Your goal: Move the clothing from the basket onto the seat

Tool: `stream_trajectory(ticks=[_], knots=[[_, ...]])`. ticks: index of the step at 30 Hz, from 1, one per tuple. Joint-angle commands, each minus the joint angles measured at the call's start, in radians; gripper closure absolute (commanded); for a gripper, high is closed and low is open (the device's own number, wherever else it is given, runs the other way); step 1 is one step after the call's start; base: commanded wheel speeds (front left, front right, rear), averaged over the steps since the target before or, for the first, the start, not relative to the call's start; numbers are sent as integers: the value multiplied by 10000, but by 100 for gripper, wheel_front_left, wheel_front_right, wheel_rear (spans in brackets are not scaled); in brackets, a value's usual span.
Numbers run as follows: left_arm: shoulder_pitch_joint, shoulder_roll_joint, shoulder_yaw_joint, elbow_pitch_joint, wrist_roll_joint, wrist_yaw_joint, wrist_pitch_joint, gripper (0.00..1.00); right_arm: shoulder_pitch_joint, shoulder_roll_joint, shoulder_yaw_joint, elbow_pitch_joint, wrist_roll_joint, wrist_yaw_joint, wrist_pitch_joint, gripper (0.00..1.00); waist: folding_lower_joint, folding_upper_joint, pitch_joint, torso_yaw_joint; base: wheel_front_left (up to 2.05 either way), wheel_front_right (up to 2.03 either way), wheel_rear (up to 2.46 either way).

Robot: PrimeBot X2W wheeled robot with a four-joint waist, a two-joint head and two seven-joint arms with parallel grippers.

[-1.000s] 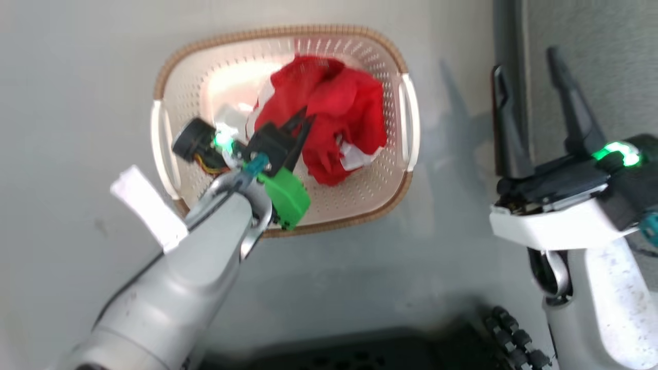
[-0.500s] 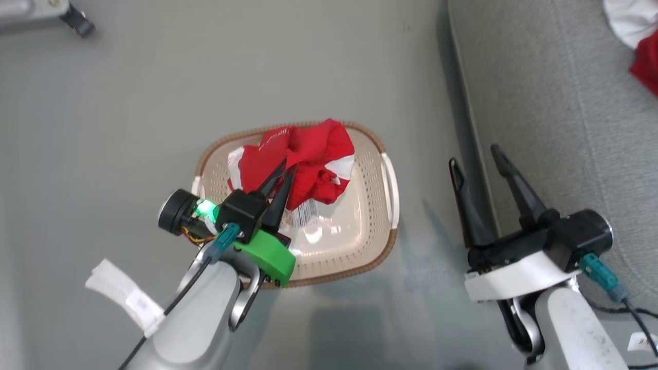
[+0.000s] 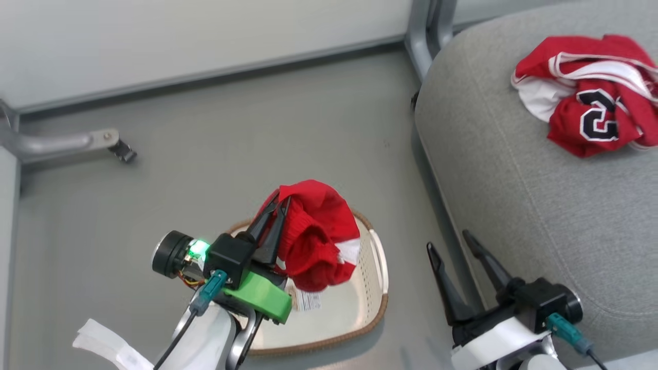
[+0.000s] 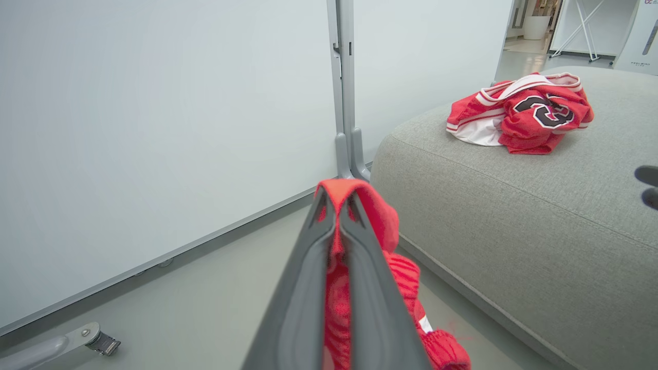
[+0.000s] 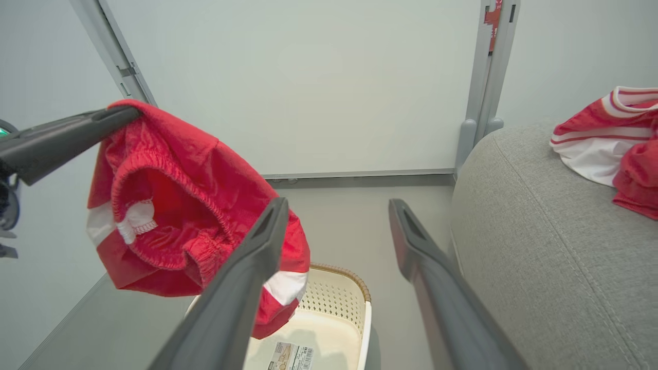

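Observation:
My left gripper (image 3: 280, 199) is shut on the red shorts (image 3: 318, 241), which hang from its fingertips above the cream basket (image 3: 379, 267) on the floor. In the left wrist view the red shorts (image 4: 406, 272) bunch between and below the closed fingers (image 4: 308, 288). The red jersey (image 3: 591, 97) with a black number lies crumpled on the grey seat (image 3: 514, 180) at the right. My right gripper (image 3: 447, 240) stands open and holds nothing, beside the seat's edge and to the right of the basket. Its wrist view shows the shorts (image 5: 169, 205) dangling over the basket (image 5: 334, 303).
A white partition wall with a grey metal post (image 3: 426, 25) stands behind the seat. A caster foot (image 3: 110, 141) rests on the grey floor at the left. A paper label (image 3: 308, 300) lies on the basket's bottom.
The head camera has tilted up, so the seat and jersey came into view. My left gripper has lifted the shorts up out of the basket. The right gripper has stayed open.

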Motion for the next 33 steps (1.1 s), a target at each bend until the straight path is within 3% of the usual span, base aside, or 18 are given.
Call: stream_trajectory(ticks=[1,18,33], knots=[[244,-41,44,-153,56,-84,-7,100,250,-28,100,58,9,-10,-3,0,1,0,-1234,-313,0,0,0],[-211,-522,-586,-1110,170,-547,-7,100,-161,-27,1117,211,-124,-10,-3,0,1,0,-1379,-478,0,0,0],[-976,-815,-2458,-1874,-599,-817,501,100,-619,-31,1215,787,-120,-10,-3,0,1,0,-1109,-469,0,0,0]])
